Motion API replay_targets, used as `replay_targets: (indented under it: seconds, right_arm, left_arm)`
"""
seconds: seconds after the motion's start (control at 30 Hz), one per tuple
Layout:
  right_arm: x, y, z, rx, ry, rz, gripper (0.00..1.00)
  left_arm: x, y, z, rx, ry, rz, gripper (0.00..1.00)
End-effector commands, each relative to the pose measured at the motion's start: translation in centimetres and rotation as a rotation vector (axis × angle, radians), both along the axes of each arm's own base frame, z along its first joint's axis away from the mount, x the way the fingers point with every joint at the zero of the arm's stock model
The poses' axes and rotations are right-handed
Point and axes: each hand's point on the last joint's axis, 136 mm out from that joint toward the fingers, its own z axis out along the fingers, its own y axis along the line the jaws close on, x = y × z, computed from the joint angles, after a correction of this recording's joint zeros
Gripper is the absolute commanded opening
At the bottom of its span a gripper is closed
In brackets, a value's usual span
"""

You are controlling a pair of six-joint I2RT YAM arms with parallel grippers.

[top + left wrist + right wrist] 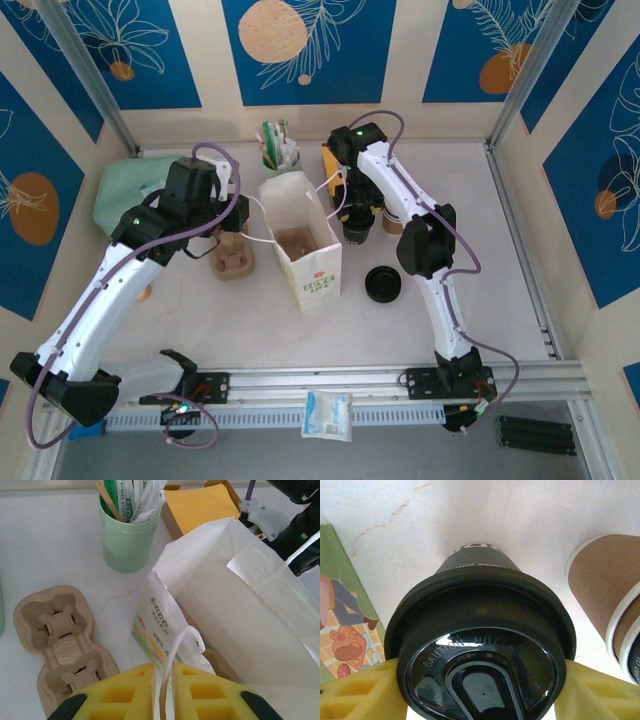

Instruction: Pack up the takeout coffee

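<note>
Right gripper [480, 685]: part open around dark, black-lidded takeout coffee [480, 630], just right of white paper bag [318, 282], nested brown cups [605, 585] close at its right. Left gripper [162, 692]: pinched together on bag's white handle [173, 652].

left arm [90, 305] and right arm [440, 300]: white link shells, black joint housings, one green indicator light [357, 130] each. purple cable [238, 195] along each. at the jaws, fingers [120, 695] yellow, moulded recesses.

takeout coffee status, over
Left gripper shut on bag handle. Right gripper part open around lidded coffee cup. Nested cups close beside it.
</note>
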Motion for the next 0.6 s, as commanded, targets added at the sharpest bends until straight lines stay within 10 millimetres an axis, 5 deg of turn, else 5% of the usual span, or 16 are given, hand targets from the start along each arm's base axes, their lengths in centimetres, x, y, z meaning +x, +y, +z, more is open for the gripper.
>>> replay_targets:
  seconds: [0.0, 0.57]
  right_arm:
    - [-0.9, -0.1, 2.8, 0.022, -0.032, 0.01, 0.65]
    - [-2.1, -0.4, 8.0, 0.047, -0.151, 0.004, 0.65]
  left_arm:
    - [-0.1, 0.1, 0.5, -0.03, -0.01, 0.004, 0.17]
    - [-0.4, 0.0, 0.4, -0.049, -0.003, 0.005, 0.16]
